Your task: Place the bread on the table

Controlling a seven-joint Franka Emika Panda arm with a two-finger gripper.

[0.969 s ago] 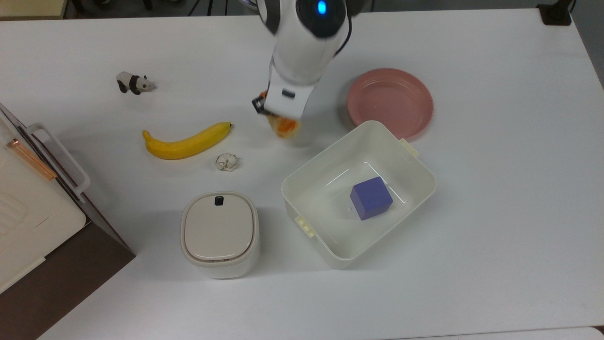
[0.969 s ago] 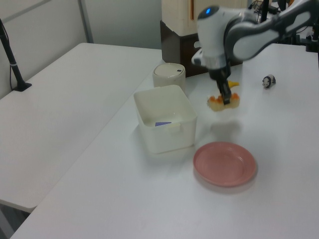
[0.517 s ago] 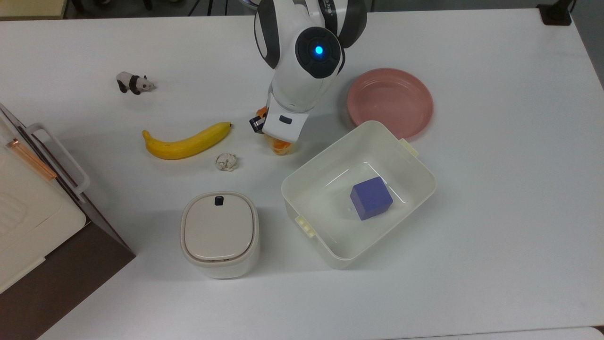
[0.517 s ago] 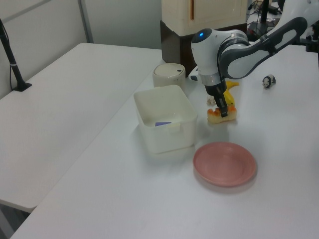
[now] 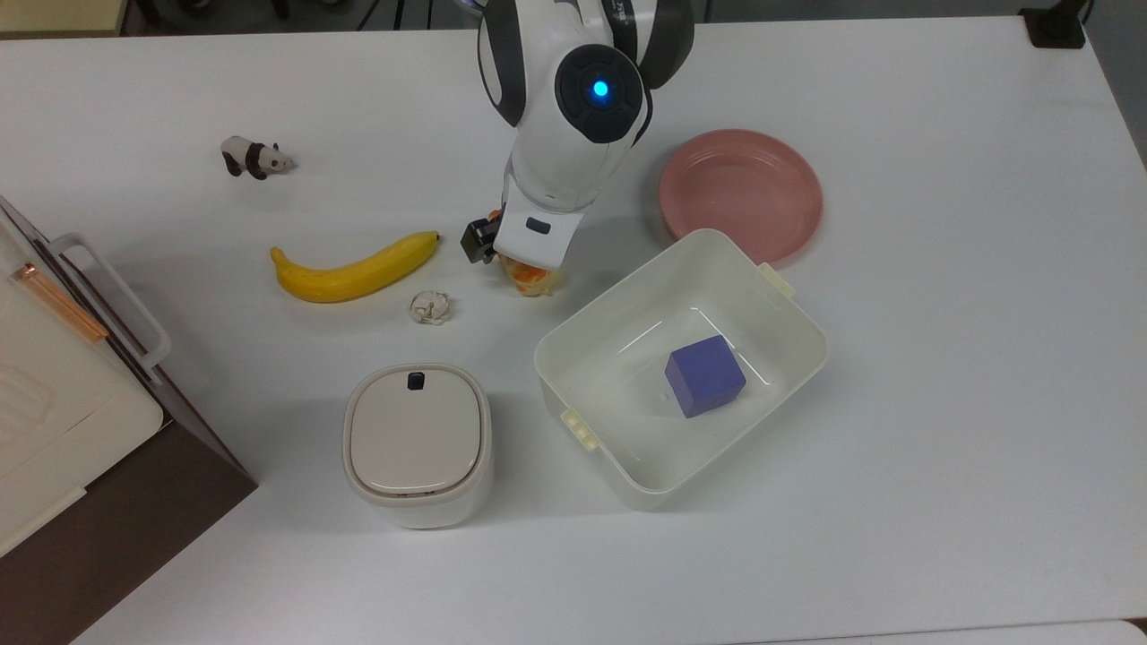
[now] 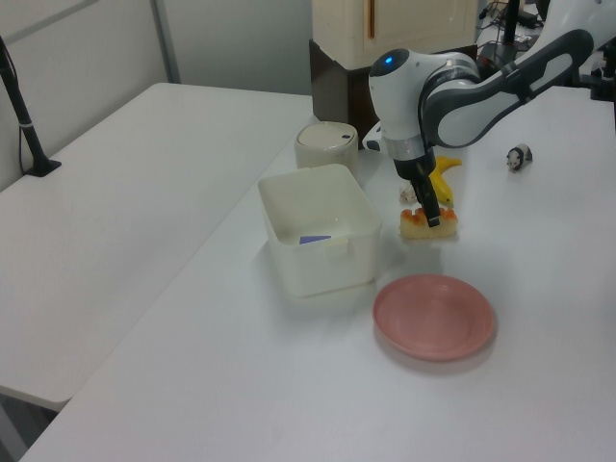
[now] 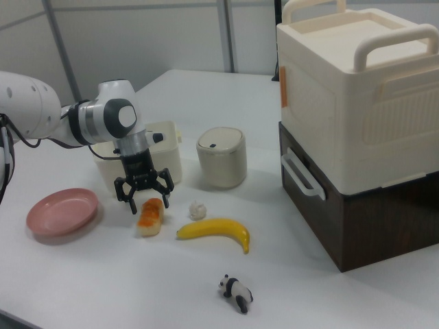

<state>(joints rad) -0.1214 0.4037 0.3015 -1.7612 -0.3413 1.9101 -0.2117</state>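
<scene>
- The gripper [image 7: 144, 195] points down over the bread [image 7: 150, 216], its fingers [image 7: 167, 190] spread wide, one on each side of the roll and not pressing it.
- In the right view the fingertips hang on either side of the bread's far end; the roll lies flat on the table [image 7: 103, 274], glazed top up.
- In the top view the bread [image 5: 535, 279] peeks out from under the gripper [image 5: 511, 255], between the banana [image 5: 354, 269] and the tub [image 5: 681, 363].
- In the left view the gripper [image 6: 430, 214] stands at the bread [image 6: 427, 225], which rests on the table [image 6: 241, 385] near the tub's [image 6: 318, 226] corner.
- A small crumpled ball [image 5: 430, 307] lies near the bread, toward the top view's left.
- The pink plate [image 5: 740, 193] sits apart from the bread, touching the tub's far side in the top view.
- A blue cube [image 5: 704, 375] lies inside the tub.
- A lidded beige bin [image 5: 417, 443] stands beside the tub, and a toy panda [image 5: 252, 158] stands beyond the banana.
</scene>
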